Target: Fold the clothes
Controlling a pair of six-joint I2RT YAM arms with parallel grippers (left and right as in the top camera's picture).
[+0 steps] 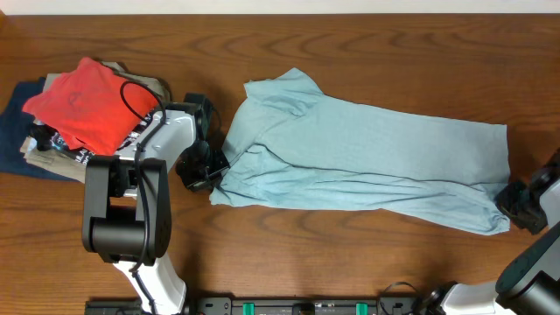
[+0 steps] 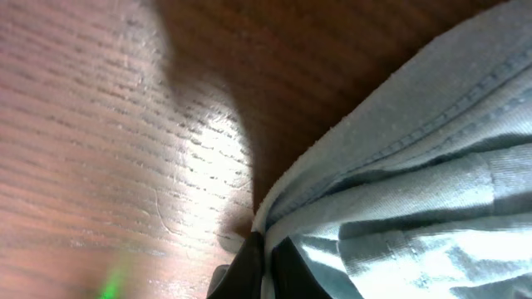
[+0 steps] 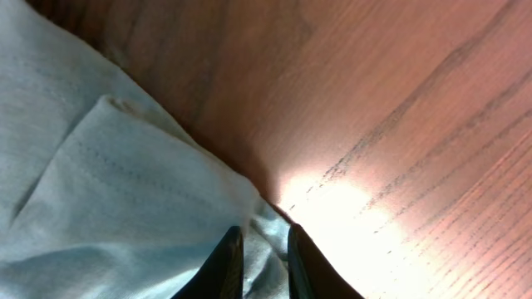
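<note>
A light blue shirt [image 1: 359, 157] lies spread across the middle of the wooden table, partly folded lengthwise. My left gripper [image 1: 210, 179] is at the shirt's front left corner and is shut on its edge; the left wrist view shows the cloth [image 2: 416, 166] pinched between the dark fingers [image 2: 268, 257]. My right gripper [image 1: 512, 210] is at the shirt's front right corner; in the right wrist view its fingers [image 3: 264, 249] are slightly open at the edge of a fold of the blue cloth [image 3: 125, 191].
A pile of clothes stands at the far left, with a red garment [image 1: 87, 101] on top and dark blue cloth [image 1: 17, 131] beneath. Bare wood lies behind and in front of the shirt.
</note>
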